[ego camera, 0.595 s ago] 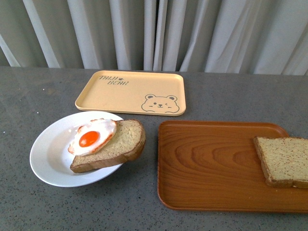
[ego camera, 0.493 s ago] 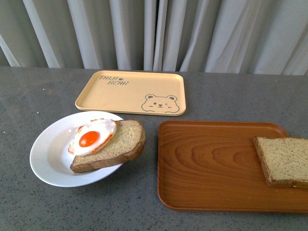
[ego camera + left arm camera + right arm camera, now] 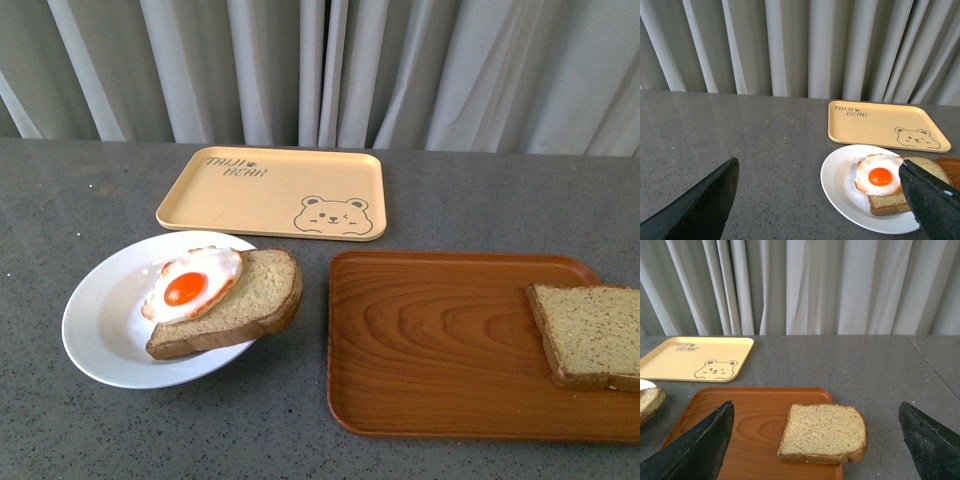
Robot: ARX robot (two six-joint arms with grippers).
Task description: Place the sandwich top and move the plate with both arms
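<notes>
Front view: plate (image 3: 100,330) being seen near worktop's (image 3: 500,210) front left corner; egg-topped slice (image 3: 235,300) being carried on it, crust overhanging rim. Bare bread slice (image 3: 590,335) being carried at wooden tray's (image 3: 440,340) right edge. Yellow tray (image 3: 260,195) being seen behind.

Left wrist view: left gripper (image 3: 817,164) being held wide apart, empty; plate partly being hidden by one finger (image 3: 930,200).

Right wrist view: right gripper (image 3: 816,404) being held wide apart, empty; bare bread slice being framed between fingers, untouched.

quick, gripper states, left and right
Left gripper: open, holding nothing.
Right gripper: open, holding nothing.
</notes>
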